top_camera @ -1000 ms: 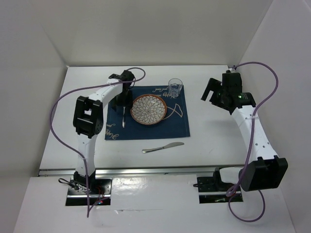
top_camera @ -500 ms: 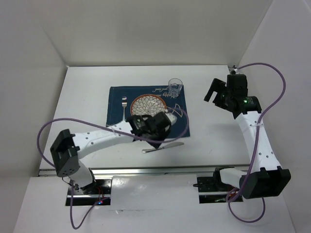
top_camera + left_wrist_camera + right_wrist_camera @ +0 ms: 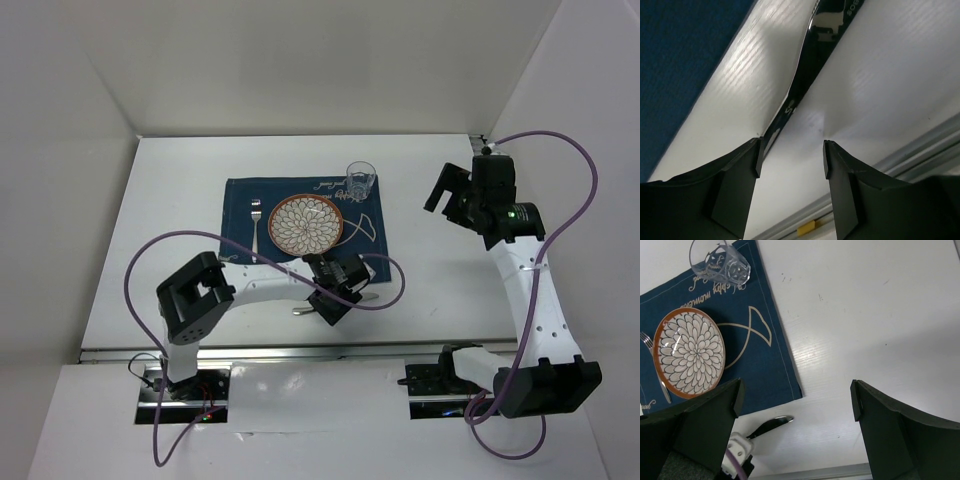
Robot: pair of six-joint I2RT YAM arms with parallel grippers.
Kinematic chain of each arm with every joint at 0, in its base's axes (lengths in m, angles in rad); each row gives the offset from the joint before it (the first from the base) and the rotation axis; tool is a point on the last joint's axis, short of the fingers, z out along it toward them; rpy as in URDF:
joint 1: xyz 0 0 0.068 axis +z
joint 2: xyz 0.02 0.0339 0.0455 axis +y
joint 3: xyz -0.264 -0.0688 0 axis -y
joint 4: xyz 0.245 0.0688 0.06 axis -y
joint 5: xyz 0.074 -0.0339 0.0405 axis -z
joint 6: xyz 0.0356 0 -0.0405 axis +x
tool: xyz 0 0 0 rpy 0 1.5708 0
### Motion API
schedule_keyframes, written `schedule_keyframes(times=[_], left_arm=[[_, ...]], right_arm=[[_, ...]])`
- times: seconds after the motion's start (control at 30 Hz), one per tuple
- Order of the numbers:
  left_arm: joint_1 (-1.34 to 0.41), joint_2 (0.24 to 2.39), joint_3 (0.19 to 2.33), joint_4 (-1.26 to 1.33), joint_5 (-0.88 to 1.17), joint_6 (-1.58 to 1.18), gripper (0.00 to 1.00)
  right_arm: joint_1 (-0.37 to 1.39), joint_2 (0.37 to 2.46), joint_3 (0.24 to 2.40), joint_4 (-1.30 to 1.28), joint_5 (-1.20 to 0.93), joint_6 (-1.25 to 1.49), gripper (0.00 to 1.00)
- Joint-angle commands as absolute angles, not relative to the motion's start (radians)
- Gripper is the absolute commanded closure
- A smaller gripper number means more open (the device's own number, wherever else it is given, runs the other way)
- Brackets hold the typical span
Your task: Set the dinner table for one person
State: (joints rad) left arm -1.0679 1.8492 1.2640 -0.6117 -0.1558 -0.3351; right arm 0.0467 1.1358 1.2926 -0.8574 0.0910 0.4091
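Under both arms: table [image 3: 160, 200], white, matte, metal rail [image 3: 300, 352] along near edge. It's by far the biggest item, carries everything else, and you see it in all 3 views.

On table, ctr-left: placemat [image 3: 235, 250], navy w/ pale fish outline, lying flat.

On placemat:
- plate [image 3: 305, 224], orange rim, petal pattern, approx. ctr of mat
- fork [image 3: 255, 228], just left of plate, tines to far side
- glass [image 3: 360, 180], clear, upright, at mat's far edge, far-right of plate

On bare table, just off mat's near edge: knife [image 3: 299, 311], metal, lying flat. In top view your left hand hides most of it.

Left hand [image 3: 327, 312]: low over the knife, fingers [image 3: 735, 195] at a moderate gap. Wrist view shows the knife running into that gap and ending at the inner edge of one finger. Whether the pad touches it, can't tell. Not clamped on it.

Right hand [image 3: 447, 188]: up over bare table, right of the mat, well apart from all items. Fingers spread wide, nothing btwn them.
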Motion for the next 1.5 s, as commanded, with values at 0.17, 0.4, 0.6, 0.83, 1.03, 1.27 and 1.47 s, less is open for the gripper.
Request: schedule_keyframes(times=[0.17, 0.4, 0.6, 0.83, 1.03, 1.27, 1.47], left_arm=[[-1.071, 1.943, 1.325, -0.598, -0.163, -0.241, 0.32], [-1.071, 1.985, 1.371, -0.650, -0.193, -0.213, 0.32], [-1.071, 1.967, 1.414, -0.670, -0.216, -0.192, 0.35], [-1.071, 2.042, 1.473, -0.713, -0.207, -0.144, 0.23], [-1.036, 2.103, 1.463, -0.713, -0.095, -0.120, 0.25], [-0.999, 2.115, 1.444, -0.723, 0.011, -0.107, 0.49], [-0.999, 2.086, 1.433, -0.723, 0.054, -0.088, 0.75]], right_arm=[[0.040, 1.106, 1.318, -0.874, 0.104, 0.397, 0.00], [0.040, 1.106, 1.308, -0.874, 0.104, 0.397, 0.00], [0.040, 1.106, 1.299, -0.865, 0.095, 0.397, 0.00], [0.040, 1.106, 1.290, -0.865, 0.095, 0.397, 0.00], [0.040, 1.106, 1.290, -0.865, 0.095, 0.397, 0.00], [0.040, 1.106, 1.281, -0.865, 0.095, 0.397, 0.00], [0.040, 1.106, 1.281, -0.865, 0.104, 0.397, 0.00]])
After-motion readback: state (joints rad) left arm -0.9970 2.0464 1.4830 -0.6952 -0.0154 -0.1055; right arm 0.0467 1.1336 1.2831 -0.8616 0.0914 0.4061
